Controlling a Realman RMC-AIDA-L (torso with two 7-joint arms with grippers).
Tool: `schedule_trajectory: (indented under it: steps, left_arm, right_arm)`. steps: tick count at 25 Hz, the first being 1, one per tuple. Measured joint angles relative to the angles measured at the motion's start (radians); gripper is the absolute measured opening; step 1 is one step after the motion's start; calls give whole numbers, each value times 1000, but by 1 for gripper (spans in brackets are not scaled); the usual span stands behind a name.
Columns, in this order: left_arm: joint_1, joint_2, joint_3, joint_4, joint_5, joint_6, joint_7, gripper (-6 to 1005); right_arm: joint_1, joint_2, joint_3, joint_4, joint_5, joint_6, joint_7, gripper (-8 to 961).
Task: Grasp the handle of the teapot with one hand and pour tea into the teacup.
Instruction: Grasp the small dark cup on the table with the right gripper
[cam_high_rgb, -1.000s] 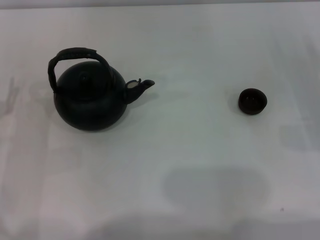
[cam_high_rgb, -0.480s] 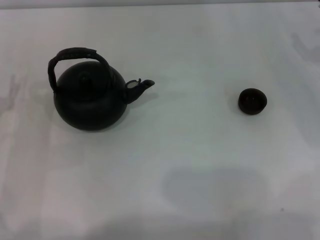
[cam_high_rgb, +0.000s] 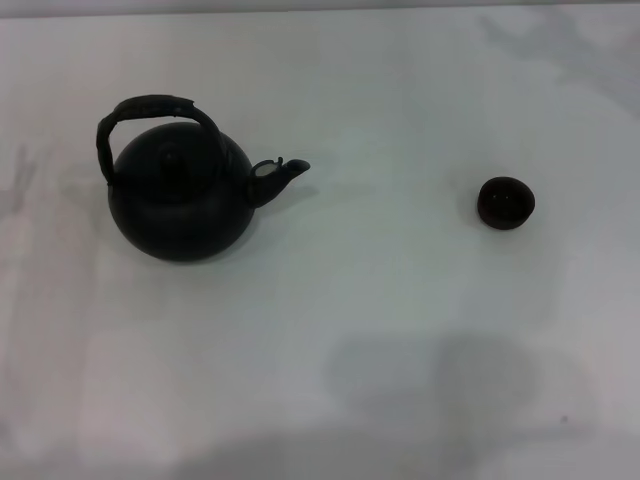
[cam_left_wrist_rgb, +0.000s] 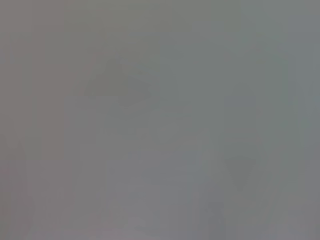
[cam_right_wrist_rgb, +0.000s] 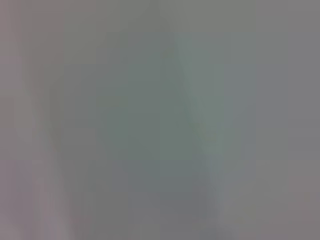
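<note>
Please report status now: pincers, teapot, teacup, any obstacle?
Both pincers out of view. Teapot upright on the table's left, handle free, spout toward teacup, which stands apart on the right. Nothing lies between them.

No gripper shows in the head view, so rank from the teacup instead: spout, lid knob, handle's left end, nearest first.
1. the spout, on the teapot's side that faces the teacup.
2. the lid knob, at the pot's top centre.
3. the handle's left end, on the pot's side away from the cup.
</note>
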Motion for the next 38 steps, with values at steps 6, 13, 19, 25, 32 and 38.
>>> schedule_trajectory:
  steps: [6,13,19,25,32,38]
  left_arm:
    - [-9,0,0,-8,0,-5,0,874]
    - [-25,1,0,-8,0,-5,0,875]
    - [-36,1,0,-19,0,-4,0,875]
    - [-47,1,0,-21,3,-3,0,875]
    - [-40,1,0,-21,0,-1,0,875]
    - [-36,0,2,-21,3,-1,0,875]
  right_arm:
    - [63,-30,2,-212,-401,156,332,801]
    - [108,60,3,-462,-838,437,589,799]
    - [155,143,-13,-488,-1031,570,650,798]
    - [159,155,-214,-466,-1079,574,743,798]
    - [185,160,-389,-418,-1082,513,803,802]
    - [234,163,-449,-287,-1077,464,833,805]
